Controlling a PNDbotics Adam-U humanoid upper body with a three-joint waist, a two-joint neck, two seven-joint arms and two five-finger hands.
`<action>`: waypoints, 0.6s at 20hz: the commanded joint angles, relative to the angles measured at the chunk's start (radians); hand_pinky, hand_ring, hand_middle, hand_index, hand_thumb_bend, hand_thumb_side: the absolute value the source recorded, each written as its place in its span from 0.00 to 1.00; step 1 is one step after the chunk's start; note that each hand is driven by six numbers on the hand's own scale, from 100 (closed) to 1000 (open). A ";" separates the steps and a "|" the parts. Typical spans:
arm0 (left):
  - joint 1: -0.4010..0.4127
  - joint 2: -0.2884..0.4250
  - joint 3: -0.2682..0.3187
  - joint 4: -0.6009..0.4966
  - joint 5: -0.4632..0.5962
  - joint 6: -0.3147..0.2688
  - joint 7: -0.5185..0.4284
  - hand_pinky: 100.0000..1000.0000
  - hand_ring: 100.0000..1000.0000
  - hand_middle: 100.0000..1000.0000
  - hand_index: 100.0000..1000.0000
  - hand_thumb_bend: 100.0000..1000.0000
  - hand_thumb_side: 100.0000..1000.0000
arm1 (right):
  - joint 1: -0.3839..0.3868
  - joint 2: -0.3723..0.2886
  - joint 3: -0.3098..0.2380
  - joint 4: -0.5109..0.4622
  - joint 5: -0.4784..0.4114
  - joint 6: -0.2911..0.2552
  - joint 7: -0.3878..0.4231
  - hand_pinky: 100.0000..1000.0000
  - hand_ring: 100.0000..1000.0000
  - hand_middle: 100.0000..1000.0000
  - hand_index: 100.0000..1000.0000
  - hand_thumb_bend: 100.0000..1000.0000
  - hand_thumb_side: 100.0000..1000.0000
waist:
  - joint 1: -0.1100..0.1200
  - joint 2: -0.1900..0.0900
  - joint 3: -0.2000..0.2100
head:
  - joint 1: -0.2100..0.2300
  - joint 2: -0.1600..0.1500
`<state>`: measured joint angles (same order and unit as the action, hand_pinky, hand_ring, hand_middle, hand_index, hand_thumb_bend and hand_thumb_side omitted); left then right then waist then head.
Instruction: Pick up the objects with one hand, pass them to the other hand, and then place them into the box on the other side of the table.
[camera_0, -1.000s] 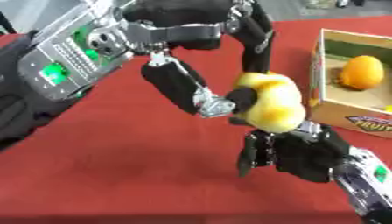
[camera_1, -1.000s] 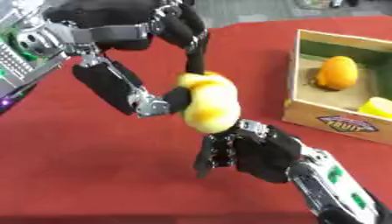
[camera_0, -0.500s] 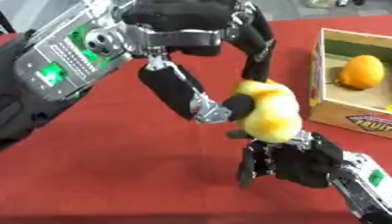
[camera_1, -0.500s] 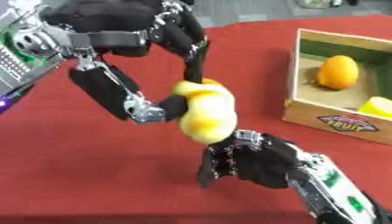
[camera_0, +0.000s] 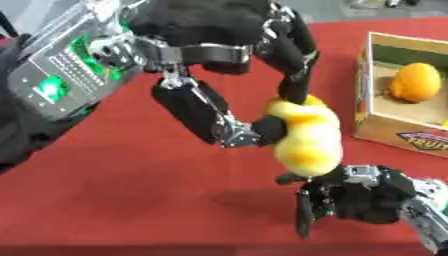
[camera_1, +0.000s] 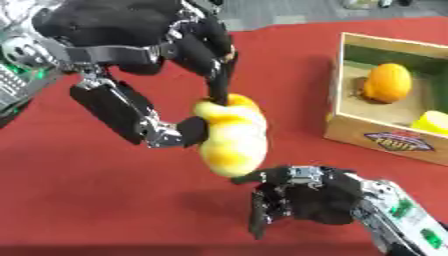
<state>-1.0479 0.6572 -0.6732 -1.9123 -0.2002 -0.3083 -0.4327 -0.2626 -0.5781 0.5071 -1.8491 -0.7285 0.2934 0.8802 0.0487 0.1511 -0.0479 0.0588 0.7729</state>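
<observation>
The robot's left hand (camera_0: 262, 65) hangs over the middle of the bench, its dark fingers and thumb pinching a lumpy yellow fruit (camera_0: 302, 137) from above and from the side, so the fruit is held in the air, clear of the surface. Directly beneath it, the right hand (camera_0: 354, 197) waits with its fingers open, holding nothing; its fingertips seem close under the fruit, though whether they touch it cannot be told. This looks like the handover. To do it well, the left hand should keep hold of the fruit, and let go only once the right fingers have curled around it, since the fruit looks rounded and could roll off an open hand. Off to the right stands an open cardboard box (camera_1: 385, 145) with a printed fruit label on its front wall; inside lie an orange fruit (camera_1: 388, 82) and a pale yellow piece (camera_1: 433, 122) at the near corner. The bench (camera_0: 105, 200) is covered in red cloth. Beyond its far edge, a strip of grey floor shows.
</observation>
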 joint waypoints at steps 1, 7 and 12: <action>-0.008 0.032 0.037 0.002 -0.005 0.002 0.039 0.63 0.53 0.45 0.49 0.00 0.14 | -0.003 -0.035 0.001 -0.044 -0.010 0.001 0.026 0.63 0.65 0.50 1.00 0.00 0.83 | -0.016 0.000 0.001 | -0.002 -0.003; 0.014 0.032 0.067 0.062 -0.021 0.025 0.135 0.62 0.51 0.43 0.47 0.00 0.18 | -0.007 -0.037 -0.053 -0.144 0.044 -0.060 -0.010 0.58 0.66 0.51 1.00 0.00 0.84 | -0.021 -0.004 -0.005 | 0.010 -0.003; 0.046 0.006 0.064 0.178 0.028 0.084 0.154 0.62 0.51 0.41 0.45 0.00 0.18 | -0.036 -0.015 -0.091 -0.151 0.215 -0.250 -0.127 0.55 0.67 0.51 1.00 0.00 0.79 | -0.026 -0.007 -0.015 | 0.019 -0.003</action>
<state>-0.9890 0.6580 -0.6296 -1.7534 -0.1860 -0.2385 -0.2846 -0.2858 -0.5884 0.4329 -1.9761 -0.5514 0.0860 0.7730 0.0367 0.1511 -0.0620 0.0738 0.7729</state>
